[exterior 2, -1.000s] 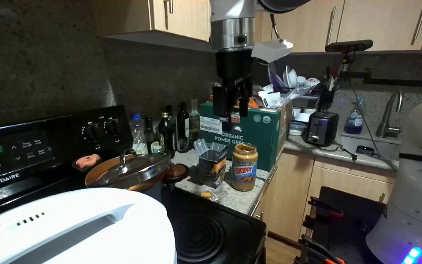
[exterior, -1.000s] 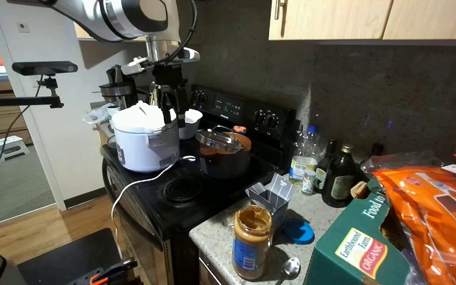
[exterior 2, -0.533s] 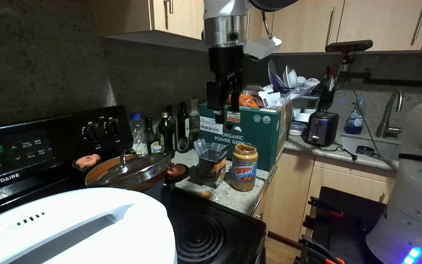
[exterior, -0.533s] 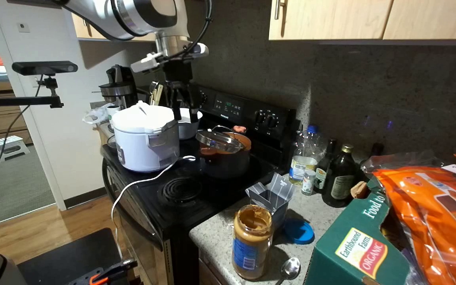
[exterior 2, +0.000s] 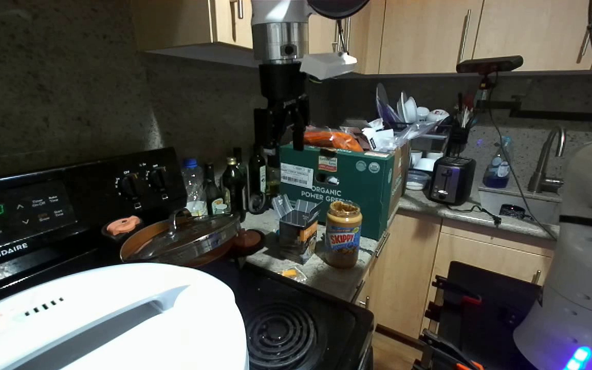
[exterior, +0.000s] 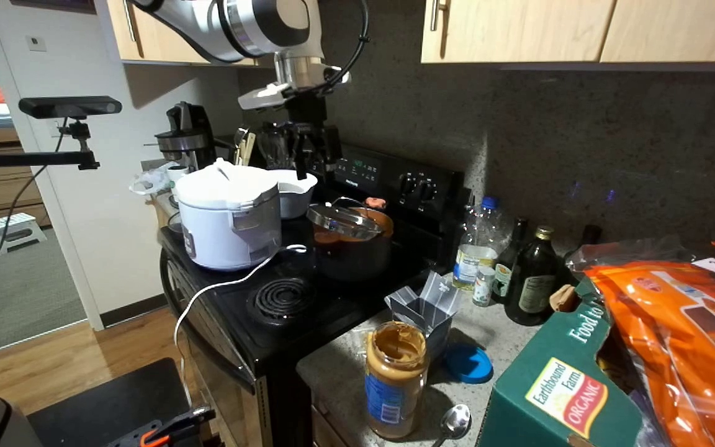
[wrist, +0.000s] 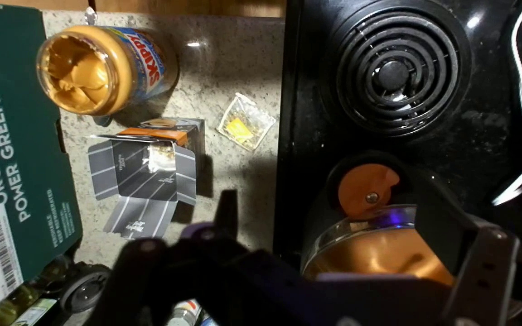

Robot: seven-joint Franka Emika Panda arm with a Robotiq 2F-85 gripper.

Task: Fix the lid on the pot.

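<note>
The pot (exterior: 352, 259) is dark outside and coppery inside, and stands on the stove; its coppery inner wall shows in an exterior view (exterior 2: 144, 234). The lid (exterior: 344, 221) is see-through glass with a shiny metal rim and an arched handle. It lies tilted on the pot, one edge raised near the pot's orange-brown side handle; it also shows in an exterior view (exterior 2: 193, 237). In the wrist view the lid (wrist: 381, 246) is partly hidden behind the gripper's dark body. My gripper (exterior: 317, 172) is open and empty, above and apart from the lid; it also shows in an exterior view (exterior 2: 285, 155).
A large white cooker (exterior: 227, 223) stands beside the pot, with a white cord (exterior: 221, 284). A white bowl (exterior: 297, 197) is behind it. A peanut butter jar (wrist: 107, 68), an open grey box (wrist: 147, 172), bottles (exterior: 534, 282) and a green carton (exterior 2: 347, 190) stand on the counter.
My gripper has moved across from above the white cooker toward the pot, rising slightly and turning a little. The lid and the pot have not moved.
</note>
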